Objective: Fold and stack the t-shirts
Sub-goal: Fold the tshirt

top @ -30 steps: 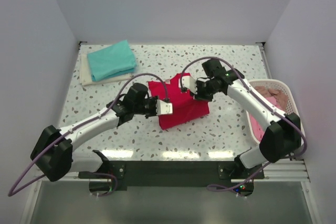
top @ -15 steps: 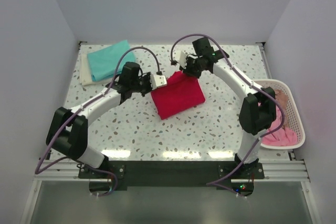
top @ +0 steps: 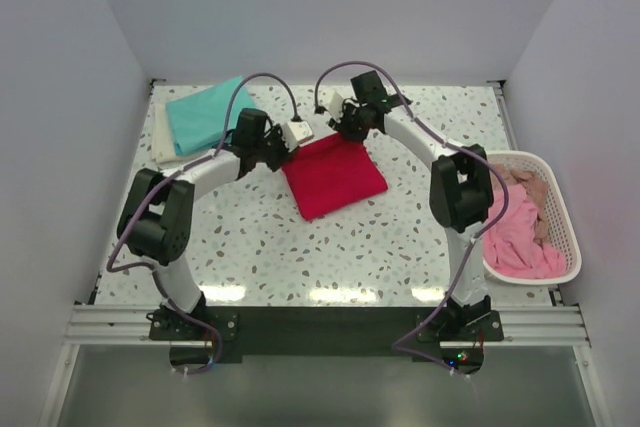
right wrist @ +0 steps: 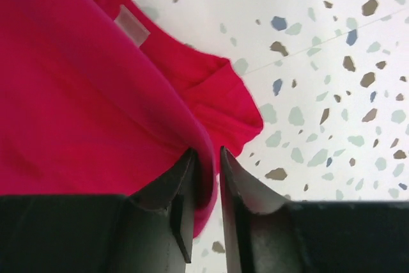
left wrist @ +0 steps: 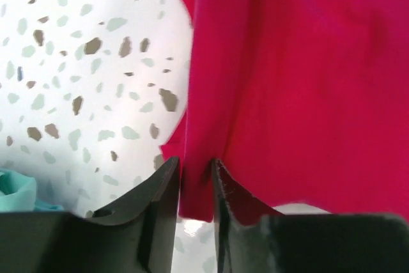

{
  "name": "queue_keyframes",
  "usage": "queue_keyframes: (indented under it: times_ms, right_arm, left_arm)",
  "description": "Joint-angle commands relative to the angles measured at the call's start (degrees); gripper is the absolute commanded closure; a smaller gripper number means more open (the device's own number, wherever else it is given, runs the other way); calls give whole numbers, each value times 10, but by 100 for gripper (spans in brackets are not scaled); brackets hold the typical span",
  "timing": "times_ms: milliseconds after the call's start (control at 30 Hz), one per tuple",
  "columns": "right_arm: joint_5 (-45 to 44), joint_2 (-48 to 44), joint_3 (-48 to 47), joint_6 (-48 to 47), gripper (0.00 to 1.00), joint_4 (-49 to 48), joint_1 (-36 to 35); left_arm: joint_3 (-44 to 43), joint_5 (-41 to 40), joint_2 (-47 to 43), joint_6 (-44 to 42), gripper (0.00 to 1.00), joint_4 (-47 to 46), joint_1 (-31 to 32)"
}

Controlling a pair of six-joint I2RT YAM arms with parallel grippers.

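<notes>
The red t-shirt (top: 335, 179) lies folded mid-bench (top: 420, 237). The left hand (left wrist: 195, 167) is releasing its far-left corner and the right hand (right wrist: 206, 158) its far-right corner, both opening. Its small white neck label (right wrist: 131, 25) bears no legible writing.

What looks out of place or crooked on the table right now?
The folded crimson-red cotton t-shirt lies askew to the edges of the speckled table, at its centre. Next to the right hand, which is releasing its far edge, a loose red flap sticks out of the fold. Nothing looks spilled or damaged.
</notes>
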State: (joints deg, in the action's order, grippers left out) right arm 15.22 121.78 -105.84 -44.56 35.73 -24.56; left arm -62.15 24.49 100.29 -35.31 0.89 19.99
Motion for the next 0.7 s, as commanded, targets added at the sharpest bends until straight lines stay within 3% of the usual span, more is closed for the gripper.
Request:
queue_keyframes:
  times_ms: [0, 33, 67, 133, 167, 267, 367, 433, 467, 500, 600, 667]
  right_arm:
    - [-57, 11, -16, 58, 72, -107, 6]
    - [-73, 13, -10, 106, 40, -134, 6]
    - [-94, 8, -3, 134, 29, -157, 6]
    - [-160, 0, 16, 207, 10, -227, 6]
    - [-171, -6, 19, 229, 8, -237, 9]
    - [-154, -38, 34, 303, 9, -229, 26]
    - [-10, -75, 67, 345, 12, -163, 50]
    - [148, -86, 70, 336, 29, -116, 65]
    - [200, -86, 77, 324, 43, -77, 71]
    - [230, -85, 82, 323, 74, -66, 72]
    - [287, -65, 93, 337, 97, -24, 72]
    - [281, -45, 101, 352, 100, 3, 72]
  left_arm:
    - [-75, -81, 42, 89, 66, -26, -12]
    - [-90, -104, 49, 112, 53, -18, -13]
    - [-103, -131, 53, 164, 35, -11, -14]
    - [-139, -211, 58, 221, 16, 21, -14]
    - [-152, -223, 57, 263, 11, 39, -16]
    - [-165, -220, 33, 343, 9, 90, -19]
    - [-127, -174, -2, 429, 9, 110, -20]
    - [-83, -148, -21, 489, 10, 107, -21]
    - [-66, -141, -26, 511, 10, 99, -21]
    - [-34, -128, -33, 529, 11, 80, -21]
    - [-1, -124, -34, 579, 12, 53, -21]
    - [1, -136, -22, 599, 12, 50, -21]
